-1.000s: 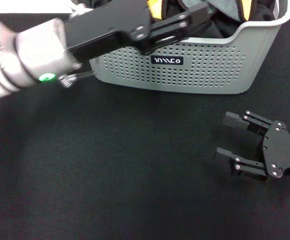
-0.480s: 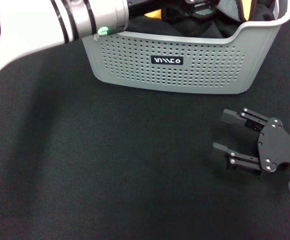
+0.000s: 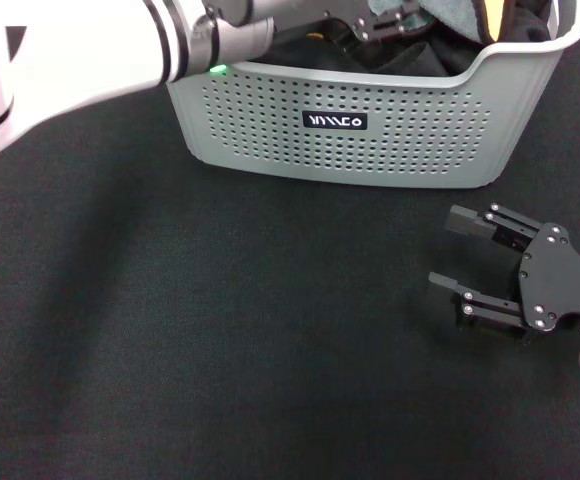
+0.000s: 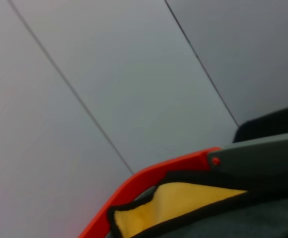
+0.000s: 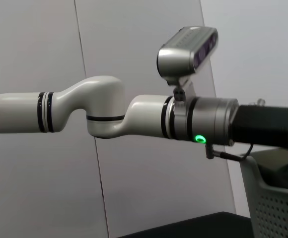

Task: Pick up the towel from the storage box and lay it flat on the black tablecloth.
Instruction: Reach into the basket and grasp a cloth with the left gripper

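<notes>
Nearest the camera, the right gripper point(image 3: 470, 262) hangs parked above the black tablecloth point(image 3: 220, 340), fingers spread apart and holding nothing, well clear of the storage box point(image 3: 370, 130) and taking no part for now. Beyond it the grey box stands on the cloth with its perforated front wall and logo facing the robot. Farther still, the left arm reaches across the near rim and down into the box, where the left gripper point(image 3: 385, 12) is in among the folds of the towel point(image 3: 490, 15); only slivers of orange-yellow face and black edging show over the rim in the head view, and the left wrist view shows a yellow patch with dark edging close to the lens. Whether those fingers are closed on fabric or still apart I cannot tell, since the tool is cut off at the frame's top. The likely trouble is a shallow pinch: catching just one thin fold could let the fleece slip free on the lift. A second risk is that the cloth drags on the rim, or the arm resting near that rim tips or slides the light box across the felt.
</notes>
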You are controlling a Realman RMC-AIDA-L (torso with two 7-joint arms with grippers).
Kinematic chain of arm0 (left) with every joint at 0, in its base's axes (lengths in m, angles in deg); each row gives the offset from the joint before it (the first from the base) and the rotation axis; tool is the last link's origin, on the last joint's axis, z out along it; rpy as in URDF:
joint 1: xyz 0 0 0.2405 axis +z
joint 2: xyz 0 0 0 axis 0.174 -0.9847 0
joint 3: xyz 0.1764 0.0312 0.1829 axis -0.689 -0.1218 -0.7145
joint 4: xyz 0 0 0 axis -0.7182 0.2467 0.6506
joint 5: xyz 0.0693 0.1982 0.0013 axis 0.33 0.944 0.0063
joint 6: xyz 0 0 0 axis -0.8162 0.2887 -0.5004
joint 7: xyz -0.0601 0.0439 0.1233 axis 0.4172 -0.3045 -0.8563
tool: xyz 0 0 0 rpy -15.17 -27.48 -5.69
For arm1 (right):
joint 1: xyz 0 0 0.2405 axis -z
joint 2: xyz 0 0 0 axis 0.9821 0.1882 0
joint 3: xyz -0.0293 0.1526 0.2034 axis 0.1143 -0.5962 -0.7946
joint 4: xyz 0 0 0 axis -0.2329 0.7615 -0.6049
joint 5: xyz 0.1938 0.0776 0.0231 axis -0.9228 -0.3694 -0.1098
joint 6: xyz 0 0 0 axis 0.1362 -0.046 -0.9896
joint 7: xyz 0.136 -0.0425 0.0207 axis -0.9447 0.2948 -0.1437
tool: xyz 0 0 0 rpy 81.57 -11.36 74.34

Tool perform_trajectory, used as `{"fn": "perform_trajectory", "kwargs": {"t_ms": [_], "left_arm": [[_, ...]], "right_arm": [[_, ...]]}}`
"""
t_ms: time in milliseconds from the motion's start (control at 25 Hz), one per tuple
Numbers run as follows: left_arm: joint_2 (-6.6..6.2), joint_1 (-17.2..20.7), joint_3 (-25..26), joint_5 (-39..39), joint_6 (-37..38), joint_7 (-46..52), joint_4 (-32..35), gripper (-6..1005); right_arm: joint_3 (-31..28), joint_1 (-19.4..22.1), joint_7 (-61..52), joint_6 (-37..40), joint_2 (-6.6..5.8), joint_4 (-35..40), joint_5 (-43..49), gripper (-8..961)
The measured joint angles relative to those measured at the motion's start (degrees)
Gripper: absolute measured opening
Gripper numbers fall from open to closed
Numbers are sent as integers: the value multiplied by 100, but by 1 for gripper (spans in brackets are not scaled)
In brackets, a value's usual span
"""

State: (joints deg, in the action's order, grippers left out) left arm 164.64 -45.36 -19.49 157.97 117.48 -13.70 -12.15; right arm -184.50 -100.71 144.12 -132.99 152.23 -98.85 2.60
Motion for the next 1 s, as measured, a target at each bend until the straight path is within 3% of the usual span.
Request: {"fn": "perform_trajectory", "kwargs": {"t_ms": [440,720,1000], "left_arm": [[6,-83,-450,525,-274,-64,83,692],[12,-198,-1034,484,-730,-139,112,691],[26,-152,-1253,450,-769,-219,409,664]], "right_arm": [[0,3,0,-13,-6,-5,-54,772],[0,3,8,-18,4,39,-55,772],[31,30,46,-33,25,47,-55,772]]}}
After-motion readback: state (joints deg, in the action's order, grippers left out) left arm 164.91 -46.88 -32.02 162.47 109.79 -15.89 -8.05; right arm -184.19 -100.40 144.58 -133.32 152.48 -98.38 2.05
